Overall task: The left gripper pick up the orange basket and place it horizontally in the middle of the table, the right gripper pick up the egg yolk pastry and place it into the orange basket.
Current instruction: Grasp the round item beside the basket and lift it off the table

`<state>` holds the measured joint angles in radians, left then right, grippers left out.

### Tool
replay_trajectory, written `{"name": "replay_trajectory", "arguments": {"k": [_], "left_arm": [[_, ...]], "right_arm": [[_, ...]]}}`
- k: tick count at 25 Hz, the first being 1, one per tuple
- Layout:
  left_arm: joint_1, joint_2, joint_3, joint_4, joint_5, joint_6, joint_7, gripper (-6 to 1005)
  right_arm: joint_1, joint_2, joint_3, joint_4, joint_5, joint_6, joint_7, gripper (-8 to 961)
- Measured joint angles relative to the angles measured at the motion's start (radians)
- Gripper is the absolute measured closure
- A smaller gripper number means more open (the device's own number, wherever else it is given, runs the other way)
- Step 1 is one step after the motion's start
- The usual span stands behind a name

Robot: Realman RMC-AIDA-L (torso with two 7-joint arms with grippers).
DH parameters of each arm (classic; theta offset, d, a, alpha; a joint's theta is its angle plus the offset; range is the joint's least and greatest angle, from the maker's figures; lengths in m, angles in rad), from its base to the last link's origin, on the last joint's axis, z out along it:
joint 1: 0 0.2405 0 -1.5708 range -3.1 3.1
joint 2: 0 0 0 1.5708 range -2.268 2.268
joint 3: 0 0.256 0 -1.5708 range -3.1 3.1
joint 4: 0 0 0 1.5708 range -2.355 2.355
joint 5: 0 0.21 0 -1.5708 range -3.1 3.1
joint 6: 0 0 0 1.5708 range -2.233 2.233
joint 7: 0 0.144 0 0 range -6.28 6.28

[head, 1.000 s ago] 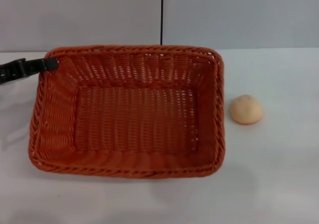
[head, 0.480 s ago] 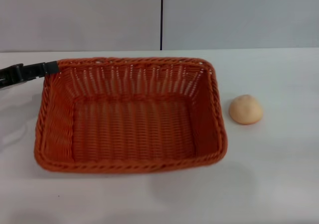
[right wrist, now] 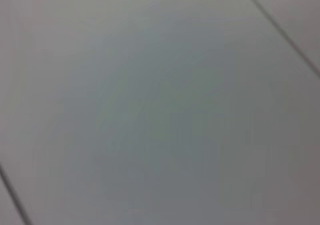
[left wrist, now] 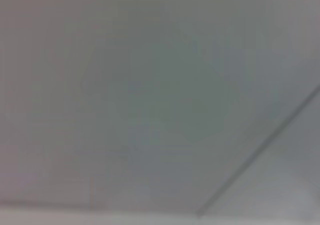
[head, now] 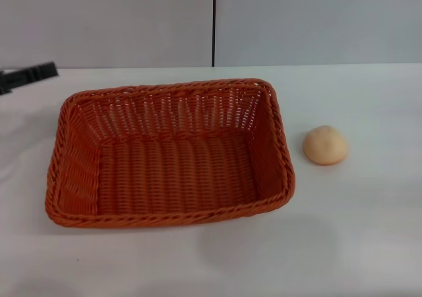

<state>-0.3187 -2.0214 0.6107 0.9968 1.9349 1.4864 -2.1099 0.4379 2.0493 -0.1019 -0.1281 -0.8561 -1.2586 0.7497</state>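
**Basket released flat on the desk, left end effector drawn back**

Since the earlier frames the left end effector [head: 46,68] has let go of the basket's [head: 170,153] far-left corner and pulled away toward the desk's [head: 356,237] far-left edge, and the basket, tilted up a second ago, now sits level on the desk. Only the black tip of that end effector shows in the head view, at the far-left edge of the desk, apart from the basket's rim and holding nothing. Whether its fingers stand wide or narrow cannot be told from what shows.

The basket lies with its long side running across the desk, left of the desk's middle, its open mouth facing up. Its braided rim is whole all round and its woven floor shows bare.

The pastry [head: 325,145] sits on the desk just beside the basket's right wall, not touching it, dome side up, toward the desk's right half.

The right end effector does not appear in the head view. Behind the desk stand grey wall panels [head: 105,20] split by a dark vertical seam [head: 214,20]. The left wrist view shows only a blurred grey surface crossed by a thin dark line; the right wrist view shows much the same, and neither shows the basket, the pastry or any fingers.
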Motion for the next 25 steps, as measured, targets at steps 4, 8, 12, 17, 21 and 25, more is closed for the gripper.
{"name": "replay_trajectory", "arguments": {"k": [4,8,12,17,21,25], "left_arm": [[-0.009,-0.026,-0.140,-0.035,-0.067,0.003,0.178,223],[-0.002,-0.033,-0.176,-0.142,-0.245,0.003,0.397,185],[0.008,-0.036,-0.193,-0.278,-0.427,0.042,0.656,184],[0.003,-0.037,-0.196,-0.460,-0.559,0.173,1.015,184],[0.002,-0.038,-0.195,-0.504,-0.590,0.211,1.116,184],[-0.003,-0.037,-0.189,-0.551,-0.603,0.233,1.208,185]], "right_arm": [[-0.020,-0.019,-0.165,-0.065,-0.004,0.018,0.126,191],[-0.046,-0.066,-0.338,-0.156,-0.134,0.027,0.324,191],[-0.055,-0.113,-0.378,-0.299,-0.430,-0.010,0.624,191],[-0.004,-0.148,-0.381,-0.468,-0.789,-0.090,0.922,191],[0.069,-0.179,-0.380,-0.542,-1.053,-0.171,1.098,191],[0.179,-0.217,-0.381,-0.556,-1.345,-0.269,1.236,191]]}}
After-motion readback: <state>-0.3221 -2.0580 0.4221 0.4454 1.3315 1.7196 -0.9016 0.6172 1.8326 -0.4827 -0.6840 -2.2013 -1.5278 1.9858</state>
